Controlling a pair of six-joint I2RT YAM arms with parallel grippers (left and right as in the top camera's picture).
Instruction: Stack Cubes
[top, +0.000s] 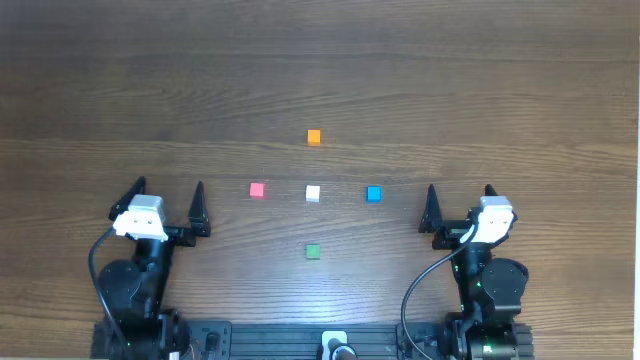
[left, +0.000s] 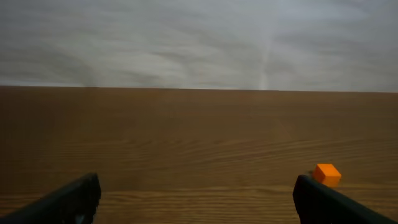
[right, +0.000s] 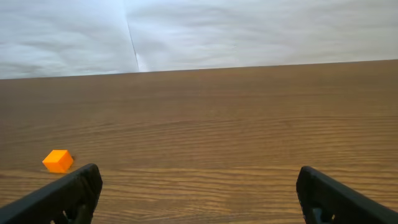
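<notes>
no readable text, no labels — no numbers

Five cubes: orange, pink or red, white, blue, green.

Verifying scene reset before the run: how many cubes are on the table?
5: orange cube farthest out; pink cube, white cube and blue cube in a row, left to right; green cube closest in. All apart, none stacked; nothing seems hidden.

Overhead; wrist views sharing orange cube
</notes>
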